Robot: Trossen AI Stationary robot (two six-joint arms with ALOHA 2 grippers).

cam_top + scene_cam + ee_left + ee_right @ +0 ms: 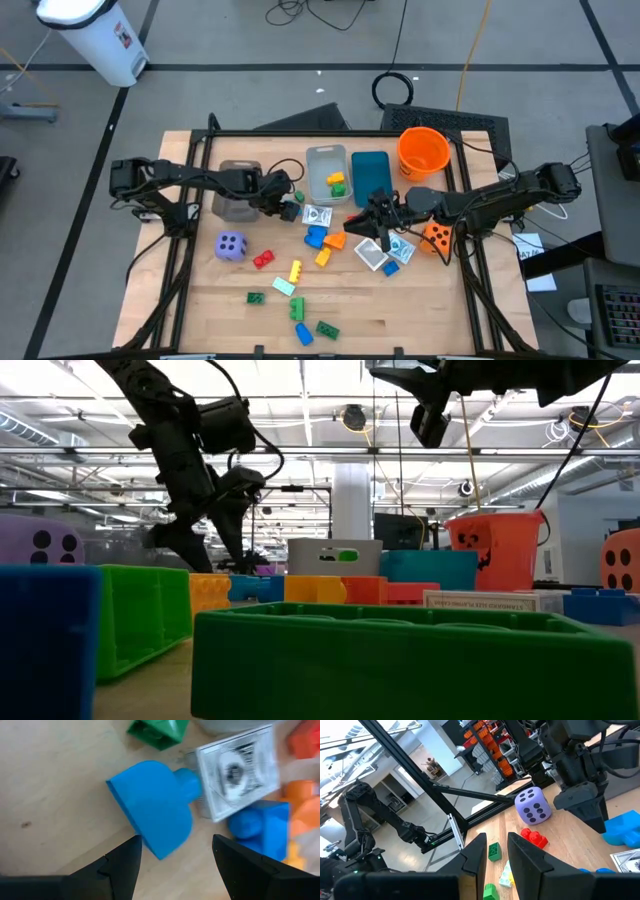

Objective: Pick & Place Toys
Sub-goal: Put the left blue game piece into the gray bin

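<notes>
Wooden table (400, 310): bricks (297, 270), dice (230, 246), bins (327, 173).
</notes>
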